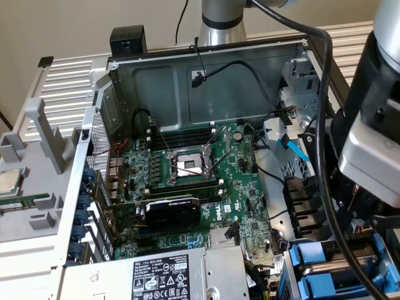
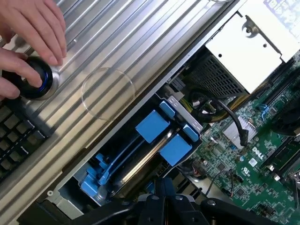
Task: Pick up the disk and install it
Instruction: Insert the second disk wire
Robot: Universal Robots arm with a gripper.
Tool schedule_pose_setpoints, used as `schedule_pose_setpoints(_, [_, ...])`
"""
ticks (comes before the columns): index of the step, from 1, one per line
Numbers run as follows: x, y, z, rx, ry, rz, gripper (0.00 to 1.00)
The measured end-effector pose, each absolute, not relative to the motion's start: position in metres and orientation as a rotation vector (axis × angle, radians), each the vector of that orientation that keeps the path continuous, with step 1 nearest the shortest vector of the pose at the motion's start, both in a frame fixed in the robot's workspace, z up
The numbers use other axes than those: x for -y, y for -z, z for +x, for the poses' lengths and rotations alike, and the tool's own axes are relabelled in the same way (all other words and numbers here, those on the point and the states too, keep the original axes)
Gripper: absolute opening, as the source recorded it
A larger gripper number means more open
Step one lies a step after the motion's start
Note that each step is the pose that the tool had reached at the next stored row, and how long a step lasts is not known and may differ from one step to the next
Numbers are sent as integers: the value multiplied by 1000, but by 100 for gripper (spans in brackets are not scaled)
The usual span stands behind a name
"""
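Hovering closed and empty, the hand [image 2: 164,197] hangs just above the blue-framed disk [image 2: 154,140] seated in its bay.

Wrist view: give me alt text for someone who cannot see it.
The shut gripper hangs above blue-framed drive carriers in the bay of an open computer case, beside the green motherboard. A person's hand rests on a round black knob on the ribbed metal surface.

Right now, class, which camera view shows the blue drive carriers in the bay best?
The wrist view: the blue drive carriers lie near mid-picture, tabs and rails plain. In the exterior view the same carriers sit at the lower corner on that view's right, partly hidden behind the arm and cables.
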State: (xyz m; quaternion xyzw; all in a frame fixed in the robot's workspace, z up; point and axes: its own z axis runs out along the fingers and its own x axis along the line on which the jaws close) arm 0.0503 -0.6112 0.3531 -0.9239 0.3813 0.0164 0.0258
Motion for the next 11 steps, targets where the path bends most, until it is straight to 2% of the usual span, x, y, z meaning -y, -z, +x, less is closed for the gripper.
schedule_pose_setpoints(11, [611,-353,50,-905,-47,-2949,11])
